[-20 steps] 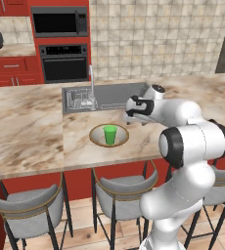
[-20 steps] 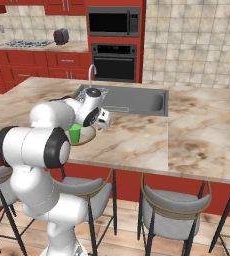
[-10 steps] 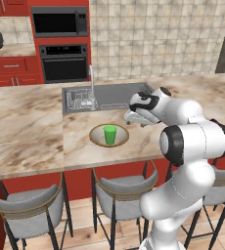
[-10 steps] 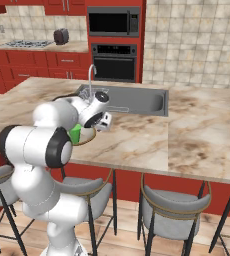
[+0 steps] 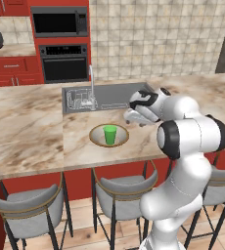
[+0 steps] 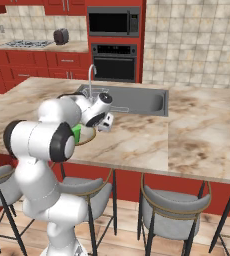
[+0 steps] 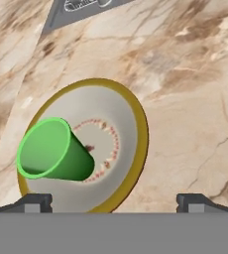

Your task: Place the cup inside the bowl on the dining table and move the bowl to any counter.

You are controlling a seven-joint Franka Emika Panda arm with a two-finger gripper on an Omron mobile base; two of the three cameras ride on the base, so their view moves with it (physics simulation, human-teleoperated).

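Note:
The green cup (image 5: pixel 110 134) stands upright inside the wide gold-rimmed bowl (image 5: pixel 96 139) on the marble dining table (image 5: pixel 31 132), just in front of the sink. My gripper (image 5: pixel 130 117) hovers low over the table at the bowl's right edge, open and empty. In the hand view the cup (image 7: pixel 54 151) sits left of centre in the bowl (image 7: pixel 136 129), with my gripper (image 7: pixel 114 201) spread wide below them and one fingertip (image 7: pixel 36 201) near the bowl's rim. From the right base view the arm hides most of the bowl (image 6: pixel 88 135) and a sliver of the cup (image 6: pixel 76 134); the gripper (image 6: pixel 106 123) is beside them.
The steel sink (image 5: pixel 109 93) with its faucet (image 5: pixel 91 83) lies behind the bowl. Grey stools (image 5: pixel 122 193) line the table's near side. A wall counter (image 6: pixel 37 46) with a toaster (image 6: pixel 61 36) runs along the back left, beside the oven and microwave.
The hand has sunk lower and edged slightly away from the bowl, still open. Cup and bowl have not moved.

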